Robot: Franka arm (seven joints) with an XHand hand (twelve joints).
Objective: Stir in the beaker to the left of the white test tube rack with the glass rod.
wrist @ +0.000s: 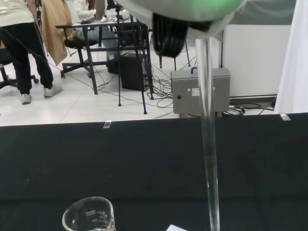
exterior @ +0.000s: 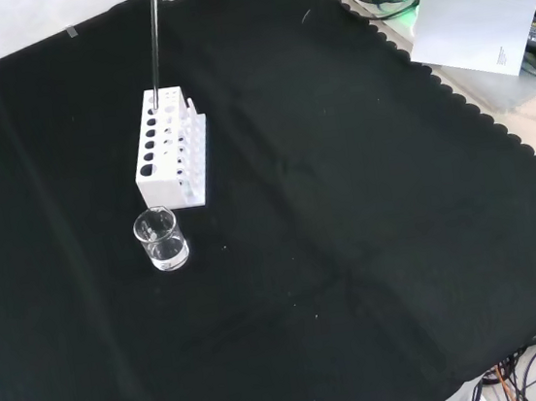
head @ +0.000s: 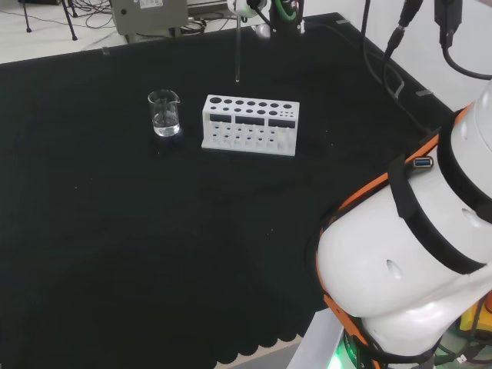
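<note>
A small clear glass beaker (head: 164,113) stands upright on the worktop, toward its far edge in the head view, holding a little clear liquid. The thin clear glass rod (head: 237,50) hangs upright in the air, its tip above the white test tube rack (head: 250,124)

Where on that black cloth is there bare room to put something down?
Nearly everywhere: in the front view the cloth lies bare right of and below the beaker and the white rack. It is crowded only there, where the two stand close and the glass rod hangs over the rack's far end.
</note>
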